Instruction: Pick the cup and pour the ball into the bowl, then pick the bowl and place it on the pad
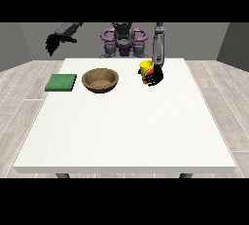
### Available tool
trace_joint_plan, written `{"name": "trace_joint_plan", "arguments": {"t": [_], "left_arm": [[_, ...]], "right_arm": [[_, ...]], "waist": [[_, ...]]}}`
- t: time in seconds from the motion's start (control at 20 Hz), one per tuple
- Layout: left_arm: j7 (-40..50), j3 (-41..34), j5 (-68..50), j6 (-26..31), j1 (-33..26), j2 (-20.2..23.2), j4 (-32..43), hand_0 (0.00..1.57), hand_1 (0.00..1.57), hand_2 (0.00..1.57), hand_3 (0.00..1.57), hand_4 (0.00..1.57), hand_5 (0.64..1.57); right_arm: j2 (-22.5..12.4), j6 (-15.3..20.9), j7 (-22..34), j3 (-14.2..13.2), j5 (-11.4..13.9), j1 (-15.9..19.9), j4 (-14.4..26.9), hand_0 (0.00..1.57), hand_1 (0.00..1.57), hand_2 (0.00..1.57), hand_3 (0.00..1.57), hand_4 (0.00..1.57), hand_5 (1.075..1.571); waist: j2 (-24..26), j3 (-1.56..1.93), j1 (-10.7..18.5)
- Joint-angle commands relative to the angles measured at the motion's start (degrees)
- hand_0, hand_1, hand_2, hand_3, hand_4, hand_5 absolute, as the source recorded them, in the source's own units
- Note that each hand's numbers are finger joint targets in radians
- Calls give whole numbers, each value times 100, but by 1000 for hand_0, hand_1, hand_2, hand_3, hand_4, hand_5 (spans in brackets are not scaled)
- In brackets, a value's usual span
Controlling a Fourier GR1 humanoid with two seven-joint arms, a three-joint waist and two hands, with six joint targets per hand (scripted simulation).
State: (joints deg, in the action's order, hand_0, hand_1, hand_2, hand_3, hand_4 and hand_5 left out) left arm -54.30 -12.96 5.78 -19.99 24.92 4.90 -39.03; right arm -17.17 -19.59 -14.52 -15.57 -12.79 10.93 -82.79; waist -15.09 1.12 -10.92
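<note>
The cup (145,66), yellow and upright, stands on the table (126,121) at about one o'clock from its middle. The hand at the view's right (154,75) is wrapped against the cup's side, fingers curled round it, so it grasps the cup; this looks like the pick before the pour, and keeping the cup upright would keep the ball inside. The ball itself cannot be seen.

The bowl (100,80), brown and seemingly empty, sits at eleven o'clock from the table's middle, at nine o'clock from the cup and well apart from it. The pad (61,82), green and flat, lies at nine o'clock from the bowl, near the table's edge, so the line cup, bowl, pad suits the order of the task.

The hand at the view's left (54,42) hangs raised off the table at ten o'clock, fingers drooping and released, holding nothing.

No brand, label or writing is readable on anything.
</note>
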Motion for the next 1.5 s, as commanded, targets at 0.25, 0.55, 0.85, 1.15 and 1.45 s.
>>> {"name": "trace_joint_plan", "arguments": {"t": [0.25,0.55,0.85,1.15,1.45], "left_arm": [[1811,773,1203,-607,519,803,34,1381,1381,1571,1571,1571,1341],[3385,1002,1930,-391,1403,1918,198,1459,1459,1571,1571,1571,1282],[4212,1527,2501,-273,1413,1393,-298,1459,1459,1571,1571,1571,1294],[5376,2167,3732,-1064,2015,1064,-159,1490,1490,1571,1571,1512,1267],[6714,3117,5229,-774,2656,848,96,1559,1559,1571,1571,1571,1207]], "right_arm": [[-66,71,246,-122,64,16,815,0,0,0,0,0,1569],[-13,-81,235,-66,17,-61,974,0,0,0,0,0,1568],[-76,-71,-146,-229,168,-175,1648,0,0,0,0,0,1568],[-221,-343,-371,-240,159,-67,1850,0,0,0,0,0,1569],[-406,-491,-98,-317,34,134,2155,0,0,0,0,0,1570]], "waist": [[991,-95,432],[1264,-102,255],[1542,-109,672],[1384,-102,369],[1714,-94,428]]}}
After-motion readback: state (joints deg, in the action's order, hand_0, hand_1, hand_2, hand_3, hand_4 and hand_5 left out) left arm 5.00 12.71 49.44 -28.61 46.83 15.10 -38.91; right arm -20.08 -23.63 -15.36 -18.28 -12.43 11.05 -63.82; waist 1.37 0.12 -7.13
